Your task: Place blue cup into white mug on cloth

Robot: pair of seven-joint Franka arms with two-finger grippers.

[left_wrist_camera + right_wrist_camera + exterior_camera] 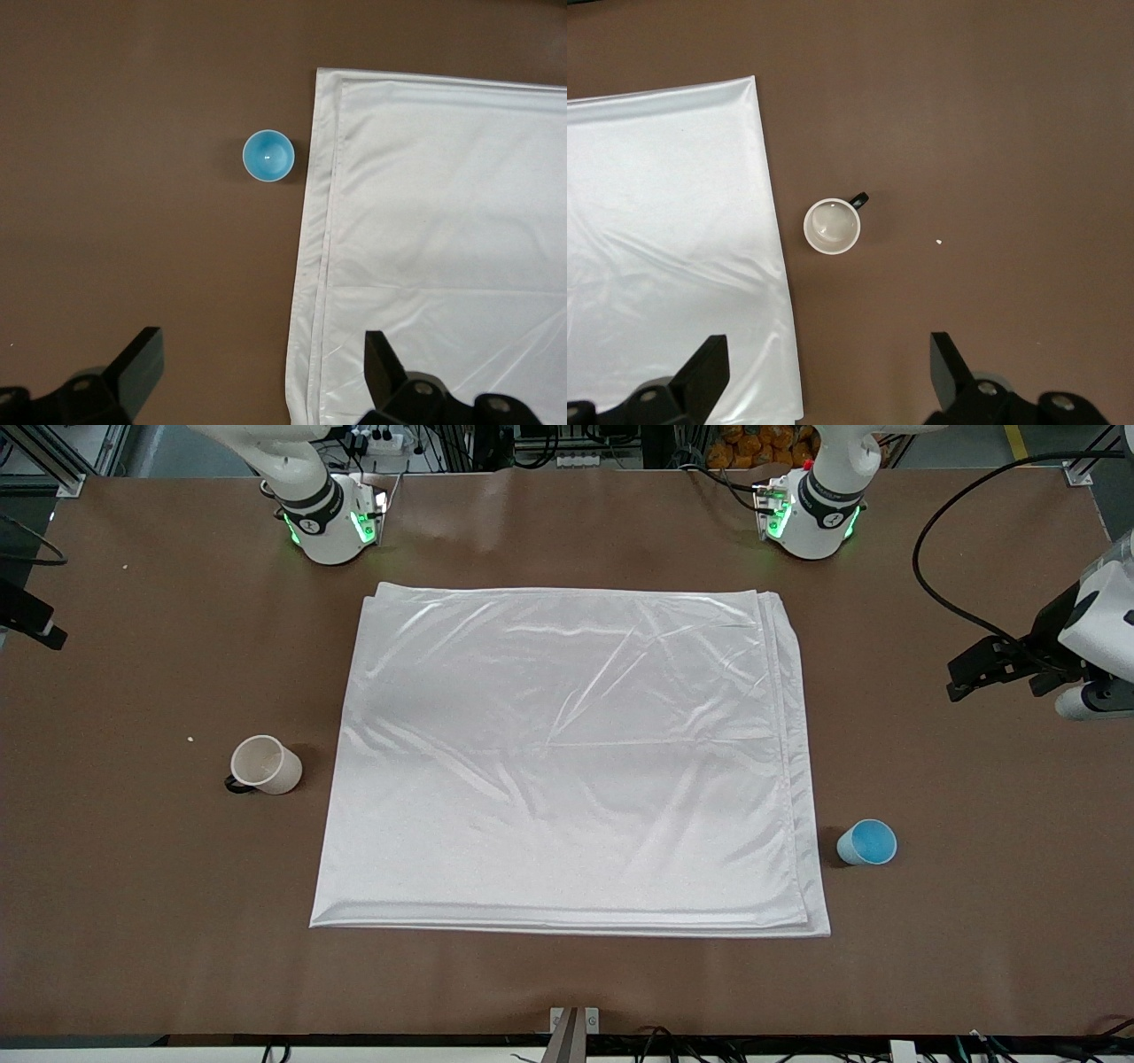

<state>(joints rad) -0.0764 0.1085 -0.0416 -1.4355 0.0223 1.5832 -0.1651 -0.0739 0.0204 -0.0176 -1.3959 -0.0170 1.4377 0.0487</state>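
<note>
white satin-like cloth fills the middle of the brown table, lying flat with light wrinkles, and neither cup is on it yet. off its edge toward the right arm's end stands the white mug, upright, black handle turned away from the cloth; off its edge toward the left arm's end, and nearer the front camera than the mug, stands the blue cup, upright and just beside the cloth's corner. both grippers hang high with fingers spread wide and nothing between them: the left gripper over the cloth's edge, the cup well apart from it on bare table, and the right gripper over bare table beside the cloth, the mug likewise well apart. judging from this, nothing is started; the mug likely wants moving onto the cloth first, gripped across its rim clear of the handle, set down gently so the slippery fabric does not bunch.
</note>
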